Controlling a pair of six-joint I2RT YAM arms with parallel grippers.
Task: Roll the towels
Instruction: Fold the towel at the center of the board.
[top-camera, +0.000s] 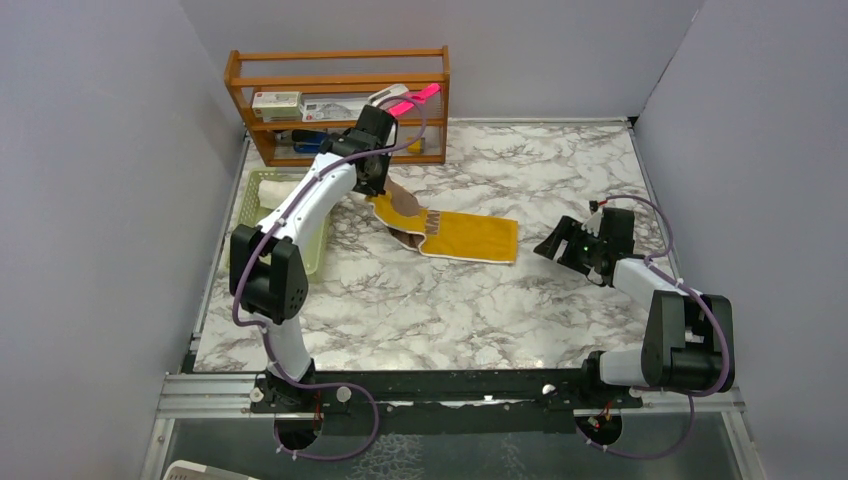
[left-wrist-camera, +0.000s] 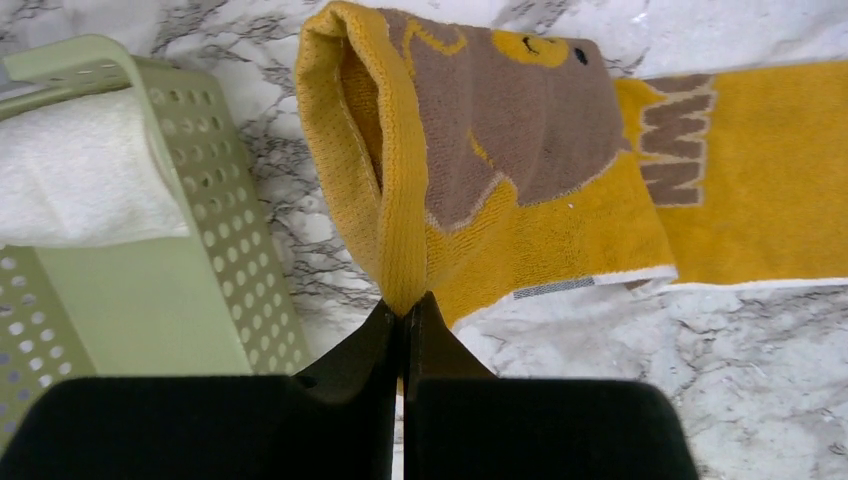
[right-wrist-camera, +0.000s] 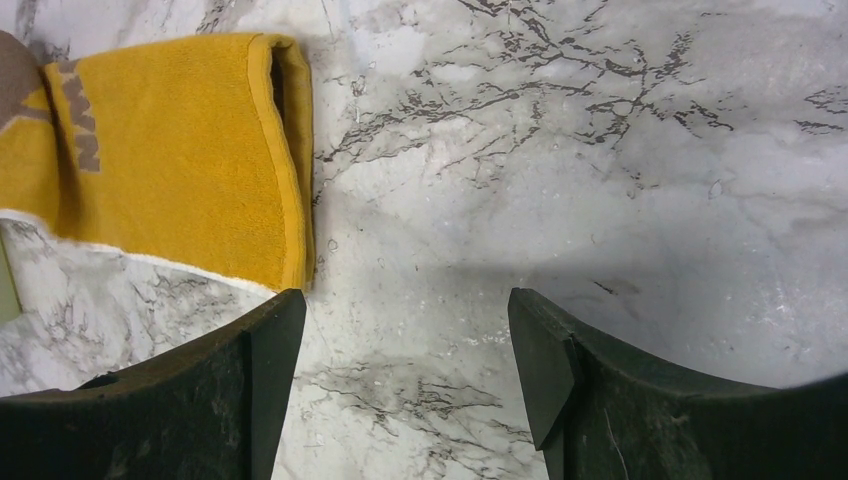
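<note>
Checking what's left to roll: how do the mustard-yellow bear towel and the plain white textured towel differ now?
The mustard-yellow bear towel lies stretched on the marble table; the plain white textured towel sits in the pale green plastic basket. The yellow one's end is pinched by the shut left gripper; the white one is untouched. Both are soft cloths.

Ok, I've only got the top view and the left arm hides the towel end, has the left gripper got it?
Observer: Yes, the left gripper is shut on the yellow towel, pinching its folded-over hem.
Operator: Is that white thing in the basket a towel?
Observer: Yes, a textured white towel, lying inside the basket against its wall.
Operator: Right gripper touching anything?
Observer: No, the right gripper is open over the table, holding nothing, just short of the yellow towel's other end.
</note>
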